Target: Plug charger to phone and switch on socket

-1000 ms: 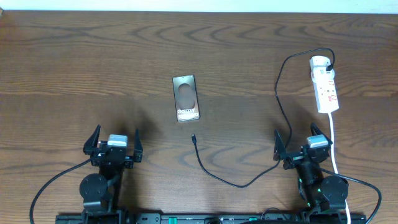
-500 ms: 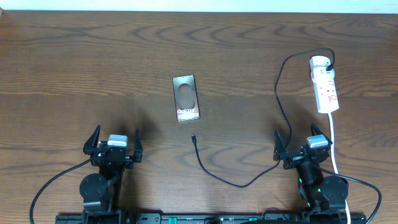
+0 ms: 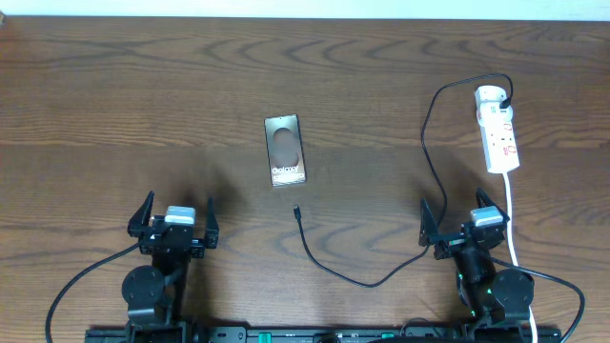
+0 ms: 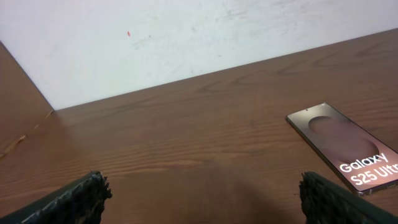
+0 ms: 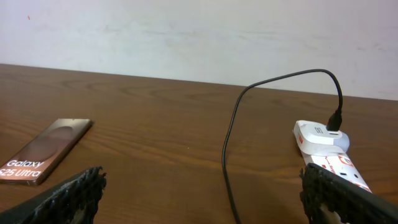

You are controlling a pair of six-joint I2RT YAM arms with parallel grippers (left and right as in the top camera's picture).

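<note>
The phone [image 3: 285, 150] lies flat at the table's middle, lettering toward me; it also shows in the left wrist view [image 4: 345, 146] and the right wrist view [image 5: 43, 150]. The charger cable [image 3: 431, 171] runs from the far end of the socket [image 3: 498, 128], loops past the right arm, and ends in its connector tip [image 3: 296, 211] just below the phone. The cable [image 5: 231, 143] and socket [image 5: 323, 142] show in the right wrist view. My left gripper [image 3: 173, 216] is open and empty, near the front left. My right gripper [image 3: 459, 213] is open and empty, with the cable on the table below it.
The socket's thick white cord [image 3: 511, 214] runs down past the right arm. A white wall [image 4: 186, 37] stands behind the table's far edge. Bare wooden tabletop [image 3: 143, 114] spreads left of the phone.
</note>
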